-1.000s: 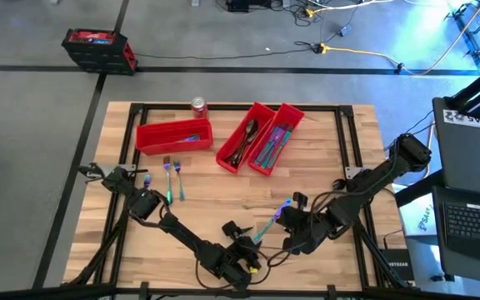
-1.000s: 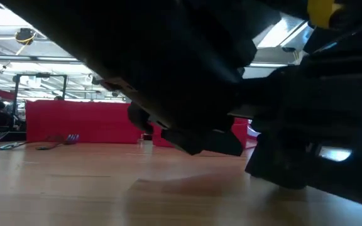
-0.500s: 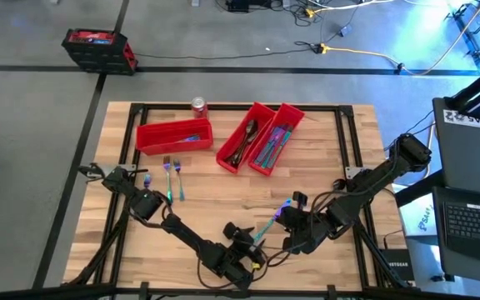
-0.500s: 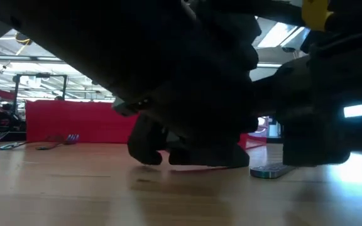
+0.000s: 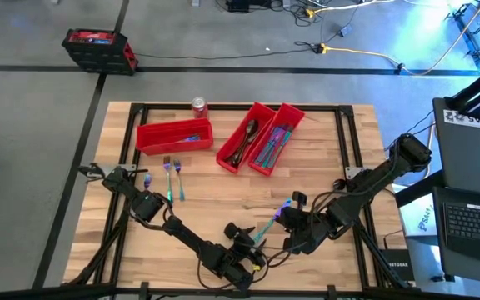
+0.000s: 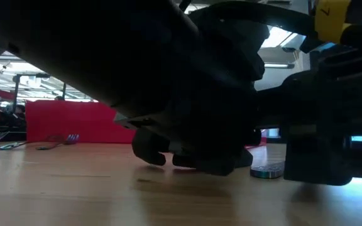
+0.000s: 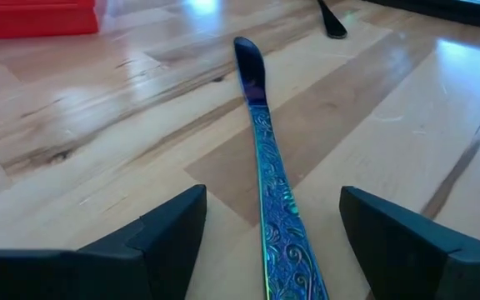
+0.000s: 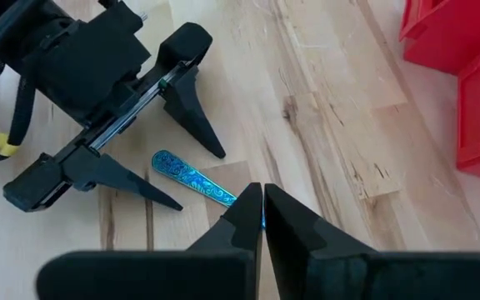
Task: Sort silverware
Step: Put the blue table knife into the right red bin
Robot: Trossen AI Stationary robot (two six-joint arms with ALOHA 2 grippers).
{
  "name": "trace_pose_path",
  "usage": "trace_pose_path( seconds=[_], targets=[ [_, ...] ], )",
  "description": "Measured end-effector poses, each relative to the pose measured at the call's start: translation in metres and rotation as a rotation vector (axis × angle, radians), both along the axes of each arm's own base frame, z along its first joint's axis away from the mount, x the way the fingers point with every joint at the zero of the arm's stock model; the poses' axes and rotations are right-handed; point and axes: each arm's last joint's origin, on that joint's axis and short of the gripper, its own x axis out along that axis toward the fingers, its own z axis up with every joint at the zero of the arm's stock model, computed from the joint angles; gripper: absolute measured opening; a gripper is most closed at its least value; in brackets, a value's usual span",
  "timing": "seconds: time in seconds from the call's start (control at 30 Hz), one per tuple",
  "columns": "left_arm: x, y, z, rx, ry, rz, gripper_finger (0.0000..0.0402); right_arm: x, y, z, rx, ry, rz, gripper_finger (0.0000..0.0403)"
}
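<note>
A: What has the left gripper (image 7: 265,242) got?

B: Nothing. Its fingers stand wide, one on each side of a patterned blue knife (image 7: 267,171) lying flat on the table (image 5: 323,158), near the front edge. The right gripper (image 8: 262,210) is pinched shut right over that knife, well above it.

A: How will it handle?

B: Likely stiff, thin, light and slick; I'd grip mid-handle, across the width.

A: Counts?

B: Three red bins (image 5: 173,136), three loose forks (image 5: 172,177), one soda can (image 5: 198,106).

A knife (image 7: 267,167) lies on the table (image 5: 323,158) between the left gripper's (image 5: 252,248) spread fingers. Three bins (image 5: 173,136) stand behind, three forks (image 5: 172,177) before the leftmost
</note>
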Motion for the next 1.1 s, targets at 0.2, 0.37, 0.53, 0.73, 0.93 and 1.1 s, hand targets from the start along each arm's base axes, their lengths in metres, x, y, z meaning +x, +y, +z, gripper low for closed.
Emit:
trace_pose_path(
  seconds=[0.2, 0.37, 0.53, 0.73, 0.93, 1.1],
  targets=[
    [-0.003, -0.004, -0.001, 0.032, 0.035, -0.032, 0.0264, 0.0, 0.0, 0.0, 0.0, 0.0, 0.0, 0.0],
    [-0.004, -0.003, -0.003, 0.038, 0.052, -0.037, 0.0264, 0.0, 0.0, 0.0, -0.001, 0.0, 0.001, 0.0],
    [-0.006, -0.003, -0.012, 0.028, 0.057, -0.026, 0.0264, 0.0, 0.0, 0.0, 0.0, 0.0, 0.001, 0.0],
    [-0.007, -0.003, -0.013, 0.024, 0.056, -0.024, 0.0263, 0.0, 0.0, 0.0, 0.001, 0.0, 0.001, 0.0],
    [-0.008, -0.005, -0.013, 0.046, 0.063, -0.034, 0.0217, 0.0, 0.0, 0.0, 0.001, 0.001, 0.002, 0.0],
    [-0.008, -0.006, -0.013, 0.048, 0.084, -0.051, 0.0181, 0.0, 0.0, 0.0, 0.002, 0.001, 0.002, 0.0]
  ],
)
